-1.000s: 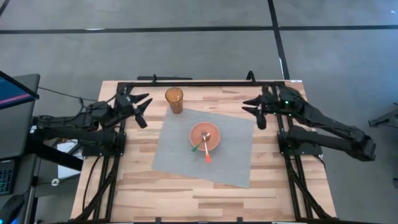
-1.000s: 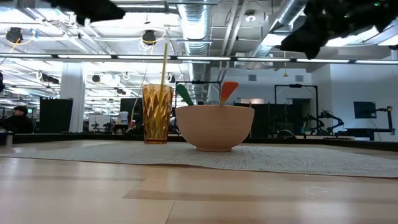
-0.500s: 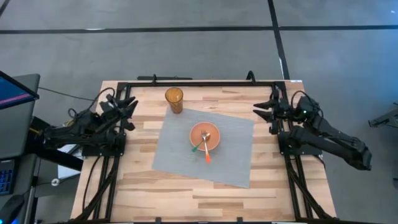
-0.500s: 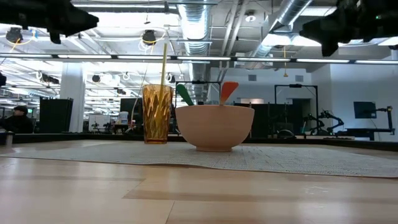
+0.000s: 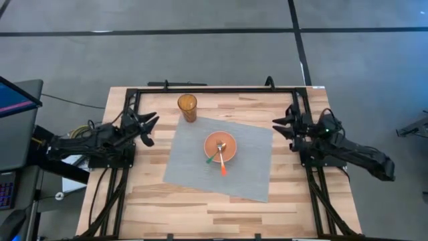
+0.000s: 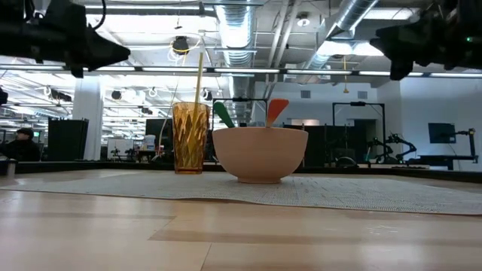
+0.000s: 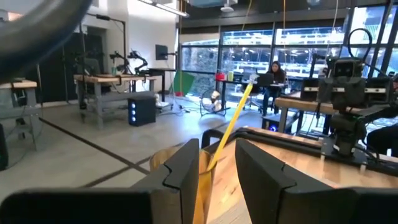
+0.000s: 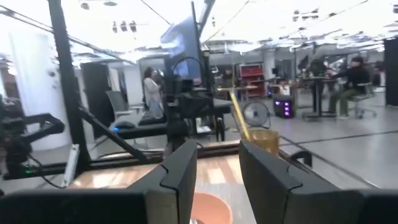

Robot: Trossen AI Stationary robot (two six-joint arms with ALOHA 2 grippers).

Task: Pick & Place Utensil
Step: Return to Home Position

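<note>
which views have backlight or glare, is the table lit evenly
Low view: ceiling lights behind turn the left hand and right hand into black silhouettes; the brown cup glows amber. Right wrist view: ceiling glare washes out the room. High view: even light, no hard shadows on the gray mat.

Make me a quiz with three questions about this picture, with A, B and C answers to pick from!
1. Where is the yellow straw?
A. standing in the brown cup
B. lying flat on the wood
C. down on the floor

2. How many coloured handles stick out of the orange bowl?
A. one
B. two
C. five

3. The left gripper and the right gripper are:
A. both open and empty
B. both shut on spoons
C. both shut on forks

Answers:
1 is A, because the low view shows the straw rising out of the cup.
2 is B, because one green handle and one orange handle show.
3 is A, because their fingers are spread with nothing gripped.
</note>
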